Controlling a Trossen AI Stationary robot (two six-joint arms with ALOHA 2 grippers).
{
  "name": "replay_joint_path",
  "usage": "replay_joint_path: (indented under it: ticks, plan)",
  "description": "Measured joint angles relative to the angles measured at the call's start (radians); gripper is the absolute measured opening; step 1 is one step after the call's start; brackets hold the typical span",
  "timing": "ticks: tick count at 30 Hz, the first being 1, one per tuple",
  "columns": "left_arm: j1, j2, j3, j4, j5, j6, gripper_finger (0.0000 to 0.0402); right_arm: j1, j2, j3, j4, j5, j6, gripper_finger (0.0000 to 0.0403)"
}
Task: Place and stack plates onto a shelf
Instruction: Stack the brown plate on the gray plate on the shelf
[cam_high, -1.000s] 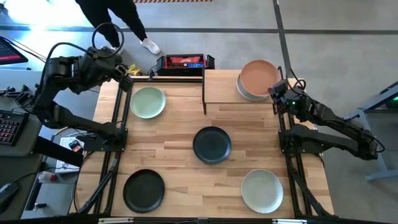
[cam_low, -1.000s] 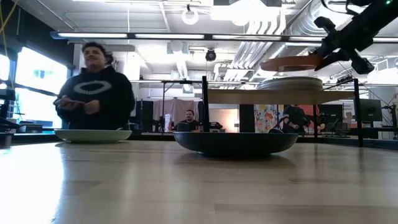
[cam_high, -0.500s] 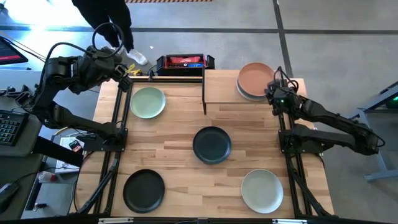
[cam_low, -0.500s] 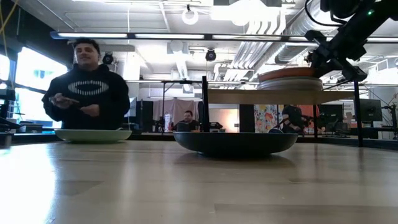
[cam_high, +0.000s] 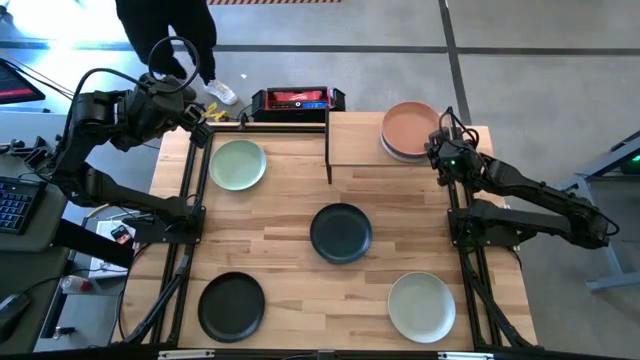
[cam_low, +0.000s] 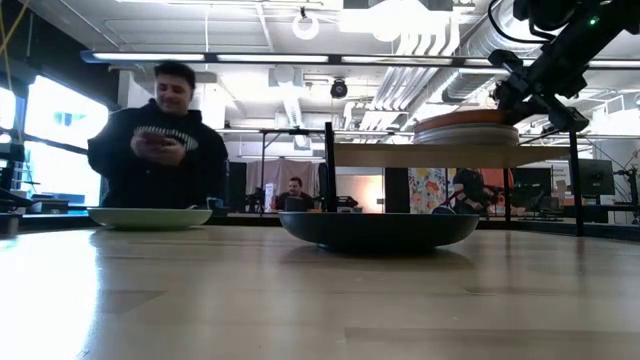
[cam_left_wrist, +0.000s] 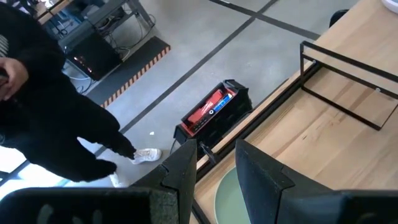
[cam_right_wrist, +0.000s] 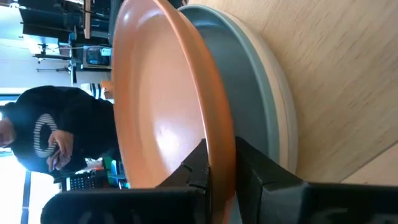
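On the shelf (cam_high: 357, 140) at the table's far right stands a stack of plates, a terracotta plate (cam_high: 408, 126) on top of a grey-green (cam_right_wrist: 249, 74) and a cream one. My right gripper (cam_right_wrist: 221, 158) is shut on the top plate's rim at the stack's right side. A pale green plate (cam_high: 237, 165), a dark teal plate (cam_high: 341, 232), a black plate (cam_high: 231, 305) and an off-white plate (cam_high: 421, 306) lie flat on the tabletop. My left gripper (cam_left_wrist: 217, 165) waits open, raised off the far left corner, with nothing between its fingers. My right gripper pinches the terracotta plate's rim (cam_right_wrist: 222, 140) on the side toward the table's right edge. One finger (cam_right_wrist: 198, 163) lies on the plate's upper face, the other (cam_right_wrist: 252, 163) under the rim, above the grey-green plate. It comes slanting down from the right. The plate rests about level on the stack (cam_low: 465, 119).
A red-and-black box (cam_high: 296, 99) sits beyond the far edge. Black posts (cam_high: 328, 140) edge the shelf, whose left half is bare wood. A person (cam_low: 160, 140) stands behind the far left corner, another sits farther back.
My right gripper has gone down and a little toward the table's left with the terracotta plate. The plate hung tilted above the stack; now it lies about level on it. The gripper has kept still for the last half second. The person behind has shifted.
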Motion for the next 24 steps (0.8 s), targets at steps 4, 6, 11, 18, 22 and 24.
replay_joint_path:
  ticks: [4, 6, 11, 18, 22, 24]
  plan:
    - [0.0, 0.0, 0.0, 0.0, 0.0, 0.0, 0.0099, 0.0, 0.0, 0.0, 0.0, 0.0, 0.0, 0.0057]
    - [0.0, 0.0, 0.0, 0.0, 0.0, 0.0, 0.0099, 0.0, 0.0, 0.0, 0.002, 0.001, 0.0, 0.0074]
    - [0.0, 0.0, 0.0, 0.0, 0.0, 0.002, 0.0099, 0.0, -0.003, 0.001, 0.014, 0.0, -0.001, 0.01]
    - [0.0, 0.0, 0.0, 0.0, 0.0, 0.002, 0.0099, 0.0, -0.008, 0.044, -0.003, -0.005, -0.065, 0.011]
    - [0.0, 0.0, 0.0, 0.0, -0.001, 0.002, 0.0099, 0.0, -0.009, 0.056, -0.044, -0.039, -0.064, 0.011]
    - [0.0, 0.0, 0.0, 0.0, -0.001, 0.002, 0.0099, 0.0, -0.009, 0.056, -0.047, -0.06, -0.061, 0.011]
